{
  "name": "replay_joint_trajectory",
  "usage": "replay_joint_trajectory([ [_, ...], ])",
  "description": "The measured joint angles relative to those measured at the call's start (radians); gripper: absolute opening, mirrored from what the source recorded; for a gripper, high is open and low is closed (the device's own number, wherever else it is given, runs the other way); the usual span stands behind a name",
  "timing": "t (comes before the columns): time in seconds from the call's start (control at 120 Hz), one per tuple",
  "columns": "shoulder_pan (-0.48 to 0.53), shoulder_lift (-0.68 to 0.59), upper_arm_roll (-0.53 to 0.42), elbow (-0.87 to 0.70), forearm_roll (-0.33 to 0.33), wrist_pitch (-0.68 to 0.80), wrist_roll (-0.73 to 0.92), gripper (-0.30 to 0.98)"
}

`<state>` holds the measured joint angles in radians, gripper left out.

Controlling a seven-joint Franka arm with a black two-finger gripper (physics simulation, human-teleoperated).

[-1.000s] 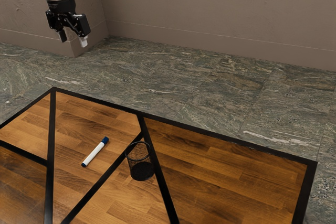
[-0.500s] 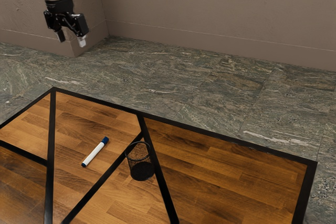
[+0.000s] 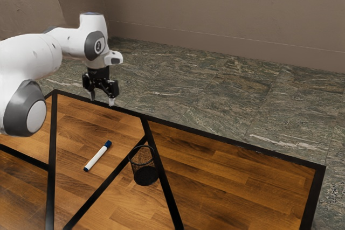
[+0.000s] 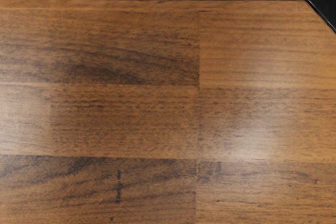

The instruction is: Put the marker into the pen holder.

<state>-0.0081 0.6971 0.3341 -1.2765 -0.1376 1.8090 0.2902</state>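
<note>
Closer to the pen holder than before, the gripper has swung over & come down w/ the big white arm. It hangs above the table, off to the exterior view's left of the pen holder. Its two fingers are spread apart w/ nothing held btwn 'em. The marker lies flat near the pen holder, also on the ext. view's left, blue cap end closest.
</note>
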Motion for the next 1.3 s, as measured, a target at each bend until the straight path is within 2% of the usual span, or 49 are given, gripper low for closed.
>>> replay_joint_trajectory([
  [0.1, 0.005, 0.036, 0.005, -0.029, -0.012, 0.031, 0.001, 0.67],
  [0.258, -0.030, -0.084, 0.010, -0.274, -0.012, 0.112, 0.006, 0.67],
  [0.4, -0.094, -0.119, 0.017, -0.374, -0.010, 0.179, 0.011, 0.66],
  [0.708, -0.195, -0.246, 0.064, -0.593, 0.050, 0.322, 0.021, 0.66],
  [1.158, -0.231, -0.248, 0.063, -0.669, 0.058, 0.437, 0.028, 0.66],
  [1.3, -0.230, -0.246, 0.063, -0.678, 0.057, 0.447, 0.029, 0.58],
])
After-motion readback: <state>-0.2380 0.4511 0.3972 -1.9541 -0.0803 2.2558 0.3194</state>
